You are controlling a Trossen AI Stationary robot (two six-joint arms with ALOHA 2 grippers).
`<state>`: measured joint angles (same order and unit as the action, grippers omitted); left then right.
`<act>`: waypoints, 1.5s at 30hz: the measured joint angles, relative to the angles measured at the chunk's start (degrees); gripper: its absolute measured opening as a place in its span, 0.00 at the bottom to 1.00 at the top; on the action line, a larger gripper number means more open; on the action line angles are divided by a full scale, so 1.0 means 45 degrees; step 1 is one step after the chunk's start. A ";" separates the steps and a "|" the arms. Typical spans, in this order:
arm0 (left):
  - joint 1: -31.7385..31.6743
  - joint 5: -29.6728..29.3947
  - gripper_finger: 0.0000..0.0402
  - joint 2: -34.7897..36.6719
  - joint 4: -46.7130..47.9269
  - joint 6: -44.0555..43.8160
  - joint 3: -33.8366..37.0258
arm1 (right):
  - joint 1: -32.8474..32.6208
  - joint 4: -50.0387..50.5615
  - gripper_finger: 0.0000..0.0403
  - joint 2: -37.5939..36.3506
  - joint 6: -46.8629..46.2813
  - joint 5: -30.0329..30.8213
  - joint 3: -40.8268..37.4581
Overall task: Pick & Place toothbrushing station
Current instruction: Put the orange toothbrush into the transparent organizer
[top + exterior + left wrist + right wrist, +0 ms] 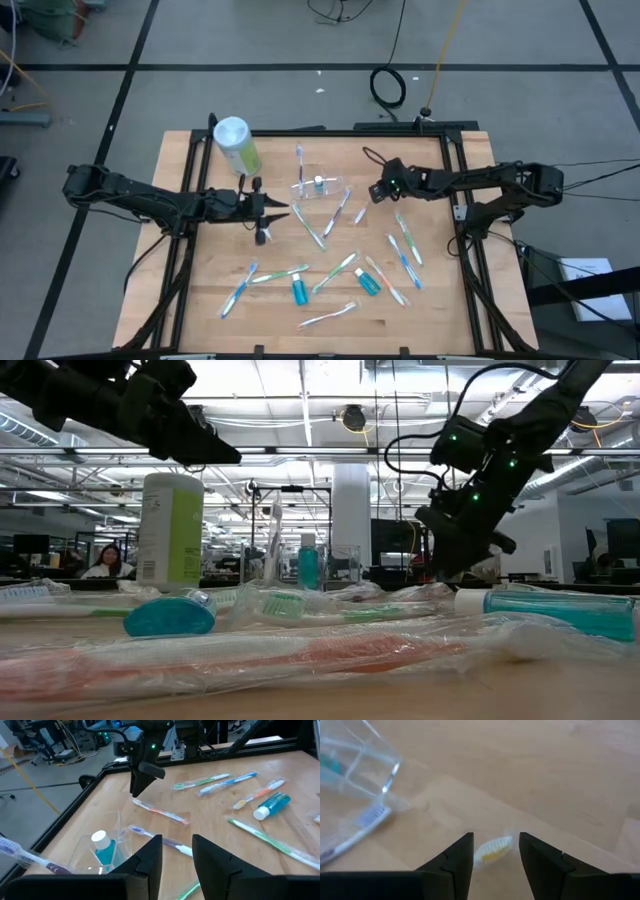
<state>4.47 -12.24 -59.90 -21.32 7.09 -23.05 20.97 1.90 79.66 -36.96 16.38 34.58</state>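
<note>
One clear plastic square-walled holder [320, 186] stands mid-bench toward the far edge on the pale wooden bench [200, 300], holding one blue white-capped tube [319, 183], beside one cylindrical green canister [237, 146]. About a dozen slim film-wrapped toothbrushes [402, 254] and two more tubes [297, 291] lie scattered. The left claw [283, 214] hangs open and empty; the right claw [495, 851] is open astride a yellow-bristled brush head [492, 850].
</note>
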 joint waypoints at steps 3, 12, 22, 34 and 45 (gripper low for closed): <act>-0.0079 -0.0052 0.28 0.0000 0.0004 0.0006 0.0000 | 0.0132 -0.0329 0.36 0.0000 -0.0026 0.0001 -0.0196; -0.0083 -0.0066 0.28 0.0000 0.0005 -0.0029 0.0000 | 0.0180 -0.0284 0.36 0.0000 -0.0765 0.0009 -0.0561; -0.0083 -0.0066 0.28 0.0000 0.0005 -0.0063 0.0000 | 0.0180 -0.1385 0.36 0.0799 -0.1212 0.0048 -0.0576; -0.0169 -0.0066 0.28 0.0000 0.0013 -0.0272 0.0000 | 0.0180 -0.2326 0.28 0.1794 0.0444 0.0026 -0.0553; -0.0325 -0.0066 0.28 0.0000 0.0019 -0.0311 0.0000 | 0.0175 -0.6735 0.02 0.1807 0.3702 -0.0087 -0.0581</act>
<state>3.01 -12.53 -59.90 -21.23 5.69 -23.05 21.76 -28.41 87.79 -20.31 15.99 31.97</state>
